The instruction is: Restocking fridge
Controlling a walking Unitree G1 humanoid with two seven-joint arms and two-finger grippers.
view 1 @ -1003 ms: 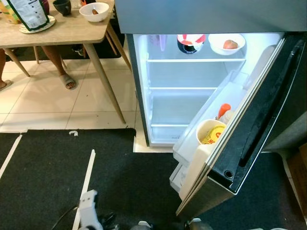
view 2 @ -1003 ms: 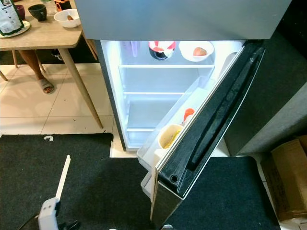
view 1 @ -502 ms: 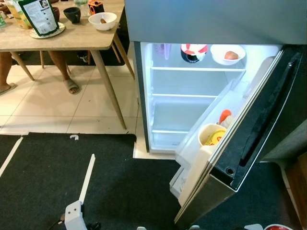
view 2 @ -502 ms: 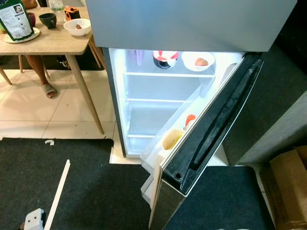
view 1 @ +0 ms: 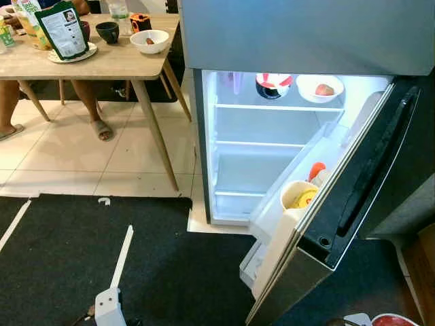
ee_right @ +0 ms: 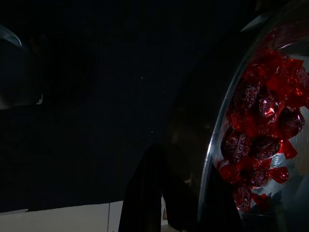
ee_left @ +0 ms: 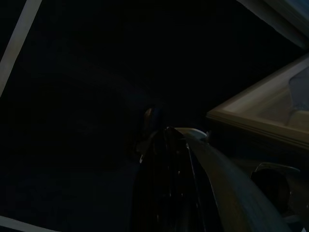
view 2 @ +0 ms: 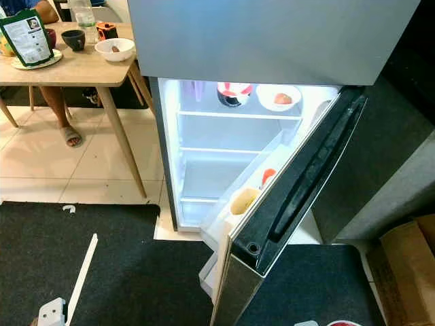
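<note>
The fridge point(view 1: 272, 163) stands open and lit, its door point(view 1: 360, 197) swung out to my right. On its top shelf sit a red, white and black bowl point(view 1: 273, 84) and a white bowl point(view 1: 319, 87) holding something reddish. The door bin carries a yellow tub point(view 1: 299, 197) and an orange-capped bottle point(view 1: 317, 170). Low at my right, my right gripper point(ee_right: 159, 164) holds a metal-rimmed bowl of red wrapped sweets point(ee_right: 260, 130) by its rim; that bowl's red edge point(view 1: 391, 319) peeks in beside the door. My left arm point(view 1: 109, 305) hangs low over the black mat, and its gripper point(ee_left: 161, 137) is too dark to read.
A wooden table point(view 1: 102, 61) at the left carries bowls, a cup and a green packet, and a person's legs point(view 1: 85, 95) are under it. A black mat point(view 1: 61, 258) with a white tape strip point(view 1: 122, 248) lies before the fridge. A cardboard box point(view 2: 408, 265) sits right.
The whole picture has shifted as the camera moved, so the fridge and table sit lower in view. The sweets bowl's red edge has come into the bottom right corner. Nothing in the fridge moved.
</note>
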